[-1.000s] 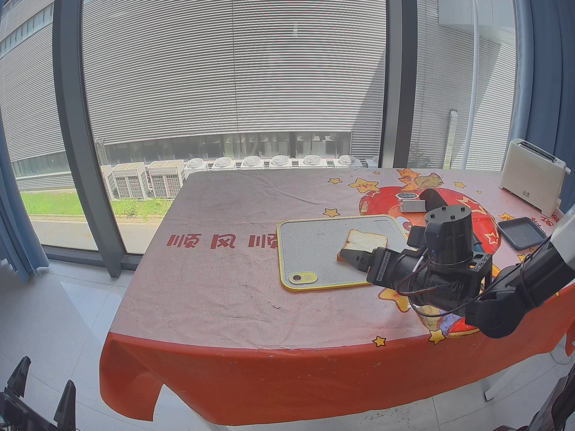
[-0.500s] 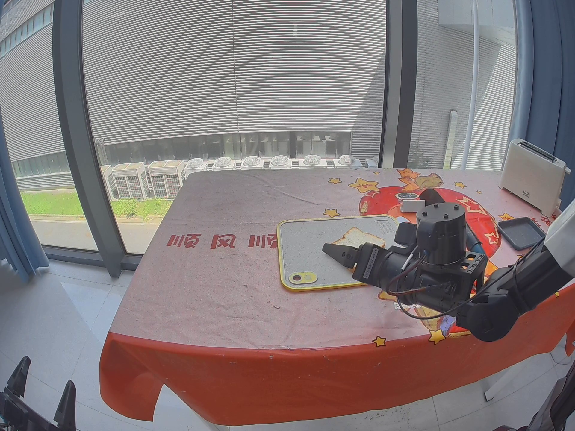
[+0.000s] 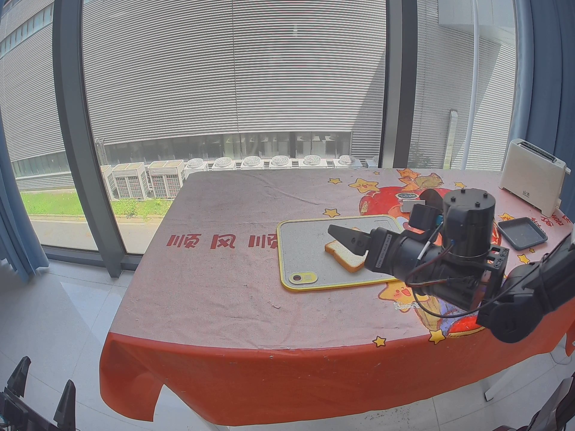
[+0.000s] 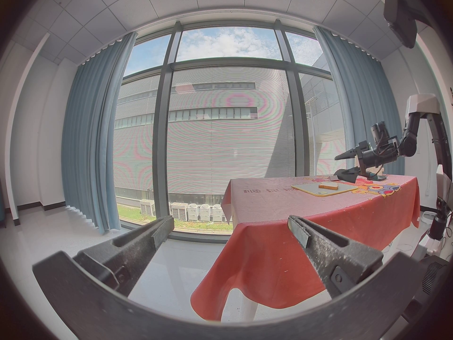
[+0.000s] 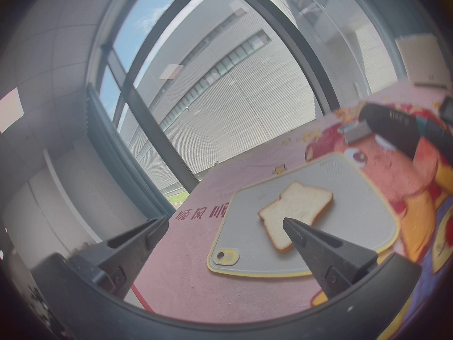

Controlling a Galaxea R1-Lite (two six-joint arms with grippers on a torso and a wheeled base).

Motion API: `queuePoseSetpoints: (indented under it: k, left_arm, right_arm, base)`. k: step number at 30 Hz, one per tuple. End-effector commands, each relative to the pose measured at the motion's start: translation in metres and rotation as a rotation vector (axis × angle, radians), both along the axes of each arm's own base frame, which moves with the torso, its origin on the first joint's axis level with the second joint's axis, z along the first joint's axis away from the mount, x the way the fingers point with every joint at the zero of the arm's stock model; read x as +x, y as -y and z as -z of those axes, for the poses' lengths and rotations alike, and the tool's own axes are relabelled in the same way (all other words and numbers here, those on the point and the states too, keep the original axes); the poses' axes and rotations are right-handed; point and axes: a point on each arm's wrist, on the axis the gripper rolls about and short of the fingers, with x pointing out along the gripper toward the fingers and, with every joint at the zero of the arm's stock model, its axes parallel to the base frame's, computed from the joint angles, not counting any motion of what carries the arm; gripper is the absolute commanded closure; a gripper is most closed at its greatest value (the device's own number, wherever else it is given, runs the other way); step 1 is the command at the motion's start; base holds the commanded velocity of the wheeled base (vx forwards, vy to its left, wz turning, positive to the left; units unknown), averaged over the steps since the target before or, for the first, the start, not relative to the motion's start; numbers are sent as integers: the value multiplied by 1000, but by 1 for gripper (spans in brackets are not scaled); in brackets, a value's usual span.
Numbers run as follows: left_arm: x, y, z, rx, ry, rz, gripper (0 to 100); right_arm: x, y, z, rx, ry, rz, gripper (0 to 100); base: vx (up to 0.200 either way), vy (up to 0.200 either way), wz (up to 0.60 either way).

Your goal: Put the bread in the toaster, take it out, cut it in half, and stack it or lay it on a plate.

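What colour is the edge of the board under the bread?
Yellow, around a grey cutting board. The right wrist view shows it best.

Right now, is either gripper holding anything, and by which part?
Nothing is held. Both the right gripper and left gripper are open; the bread lies free on the cutting board.

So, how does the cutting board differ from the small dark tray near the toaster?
Colour: the cutting board is light grey with a yellow rim; the dark tray is almost black all over. Size: the cutting board looks clearly larger than the dark tray. Place: the cutting board carries the bread slice; the dark tray lies beside the toaster. Both are flat and lie on the table.
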Motion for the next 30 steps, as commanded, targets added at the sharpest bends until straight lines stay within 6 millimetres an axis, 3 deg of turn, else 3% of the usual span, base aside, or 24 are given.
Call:
queuePoseSetpoints:
  k: [1,15,30]
  left_arm:
    - [0,0,5,-1,0,-1,0]
    - [0,0,5,-4,0,-6,0]
    - [0,0,5,-2,0,-7,0]
  right_arm:
    - [-20,19,-25,-41,103,1,0]
    - [-46,35,-30,-224,233,-2,0]
    - [-47,38,-46,-314,332,85,0]
  base:
    - [0,0,0]
    - [0,0,0]
    - [0,0,0]
